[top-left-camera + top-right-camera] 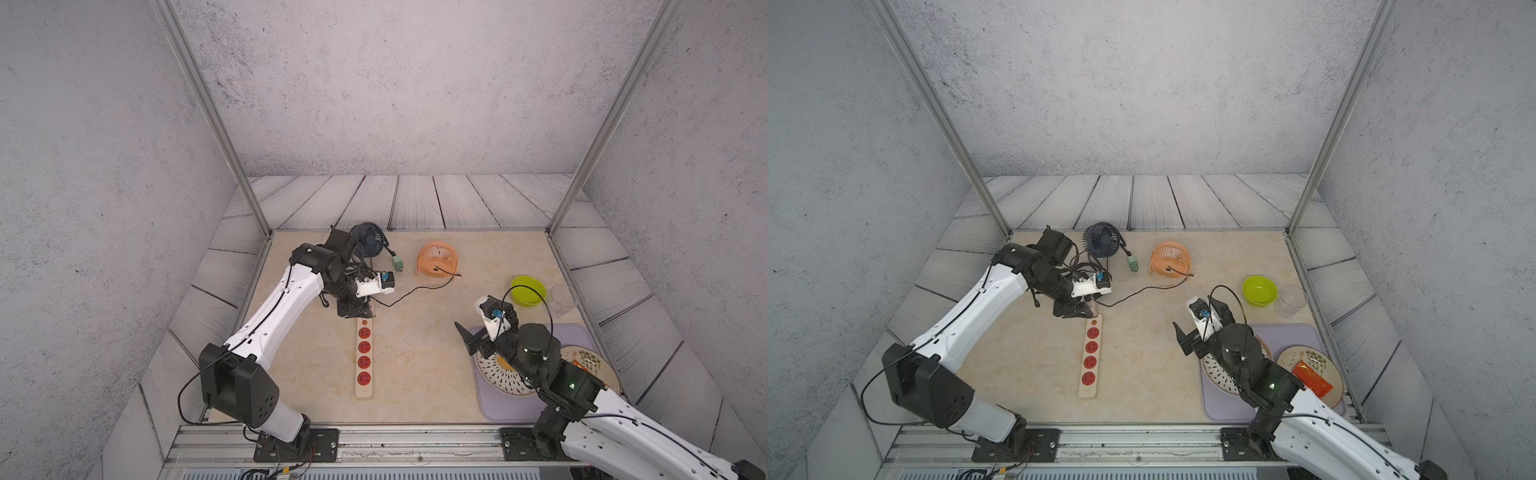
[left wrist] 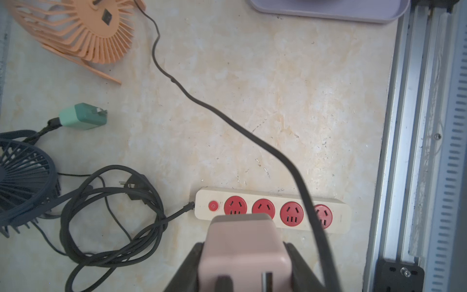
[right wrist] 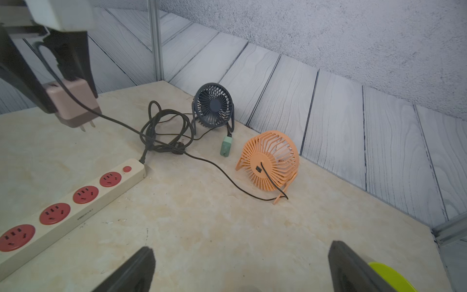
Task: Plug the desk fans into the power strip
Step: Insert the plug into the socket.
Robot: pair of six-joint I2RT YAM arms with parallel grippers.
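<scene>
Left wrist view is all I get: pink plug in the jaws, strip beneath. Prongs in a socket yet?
Observer: No. The right wrist view shows the pink plug held clear above the table, prongs down, nothing inserted in the power strip.
Operator: Right arm in the way?
Observer: No. The right gripper is open and empty, at the purple mat's corner.
Operator: Anything else over there?
Observer: A green bowl and a clear cup beyond the mat.

Open tabletop [image 1: 419, 365] beside power strip [image 1: 364, 354]
</scene>
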